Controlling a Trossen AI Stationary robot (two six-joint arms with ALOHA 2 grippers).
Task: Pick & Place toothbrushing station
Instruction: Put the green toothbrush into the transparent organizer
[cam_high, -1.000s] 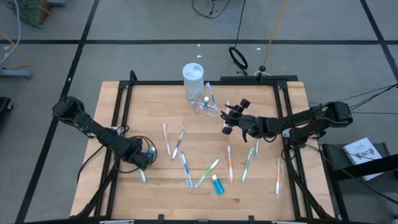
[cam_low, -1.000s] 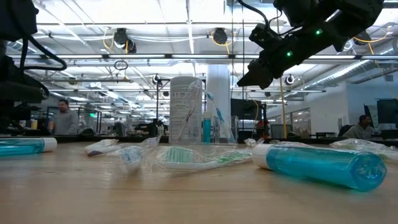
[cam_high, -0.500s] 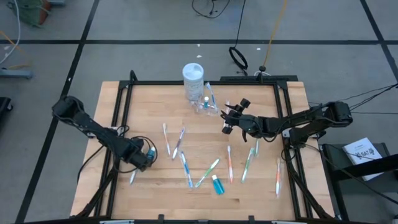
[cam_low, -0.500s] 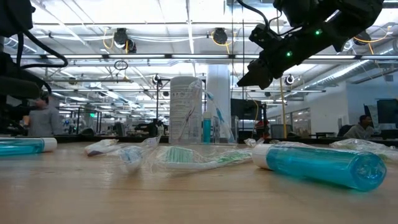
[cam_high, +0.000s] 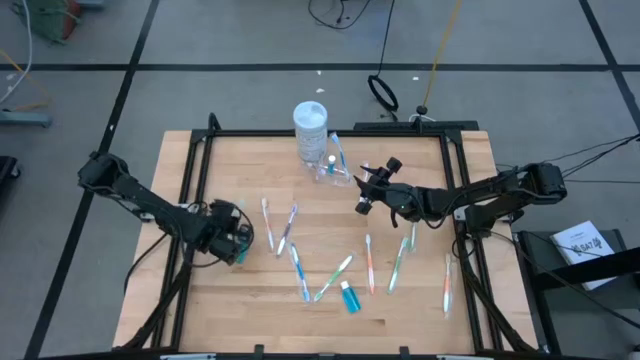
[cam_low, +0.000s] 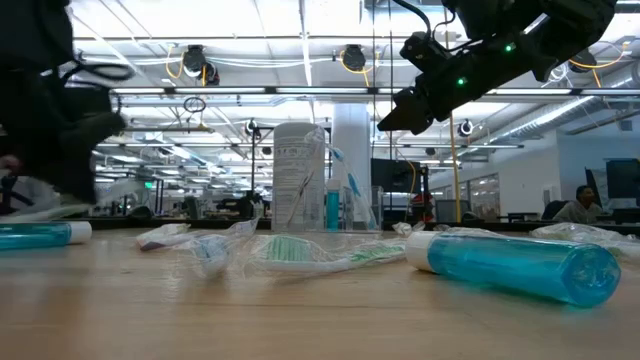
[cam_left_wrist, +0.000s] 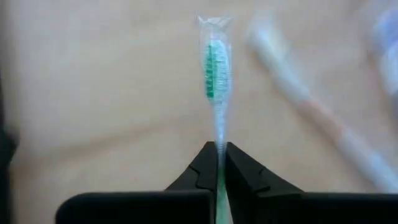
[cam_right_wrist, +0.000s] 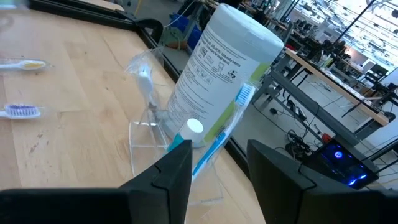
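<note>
Motion blur smears the left end effector (cam_high: 232, 238) in the high view, over the left part of the wooden worktop (cam_high: 420, 305); its wrist view settles the matter, showing both dark fingers (cam_left_wrist: 202, 171) pinched shut on a green-bristled toothbrush in a clear wrapper (cam_left_wrist: 214, 81) that juts forward over the wood. In the low view that arm is only a dark blur at the frame's edge. The right end effector (cam_right_wrist: 217, 163) hangs above the worktop with its fingers apart, holding nothing, facing the small clear plastic cup (cam_right_wrist: 163, 146). A blue toothbrush (cam_right_wrist: 227, 124) and a white-capped tube (cam_right_wrist: 189, 130) stand in the cup, just beside the tall white canister with a white lid (cam_high: 310, 128). Loose wrapped toothbrushes (cam_high: 370, 262) and a teal tube (cam_high: 349, 296) lie scattered mid-worktop.
</note>
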